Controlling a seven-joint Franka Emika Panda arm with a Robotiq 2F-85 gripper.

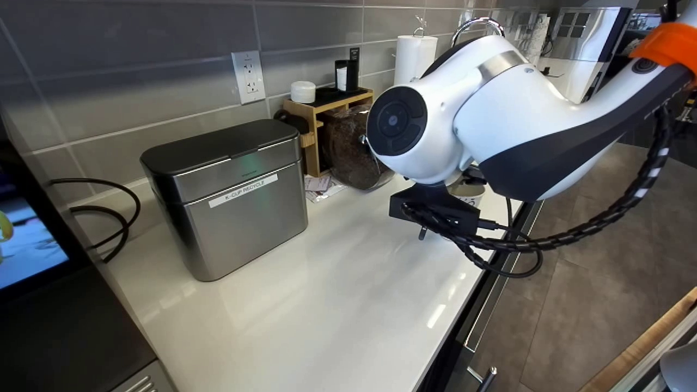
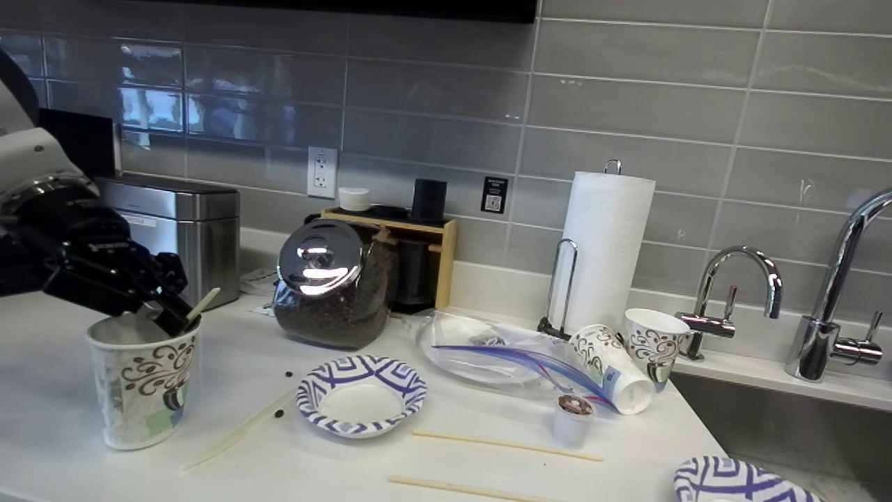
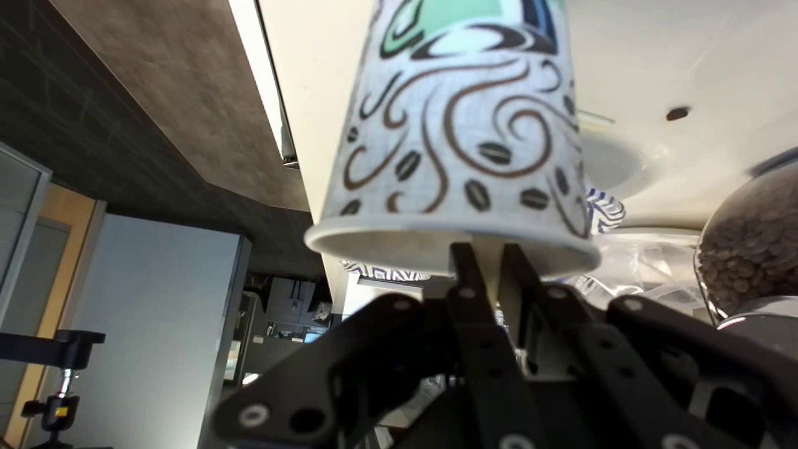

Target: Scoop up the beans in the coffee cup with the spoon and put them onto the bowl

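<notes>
The coffee cup (image 2: 143,387), white paper with brown swirls and a blue-green print, stands upright on the counter. It fills the upper middle of the wrist view (image 3: 461,125). My gripper (image 2: 171,318) points down at its rim, fingertips at the mouth. In the wrist view my gripper (image 3: 486,252) is nearly closed on a pale strip, the spoon (image 3: 490,274). The spoon's handle (image 2: 205,302) sticks up past the fingers; its lower part and the cup's contents are hidden. The bowl (image 2: 362,403), low with a blue-and-white rim, stands right of the cup and looks empty.
A pale utensil (image 2: 237,432) and loose beans (image 2: 279,413) lie between cup and bowl. Wooden sticks (image 2: 506,446), a small pod (image 2: 573,422), a plastic bag (image 2: 481,355) and more cups (image 2: 613,369) are rightward. A bean jar (image 2: 334,300) stands behind.
</notes>
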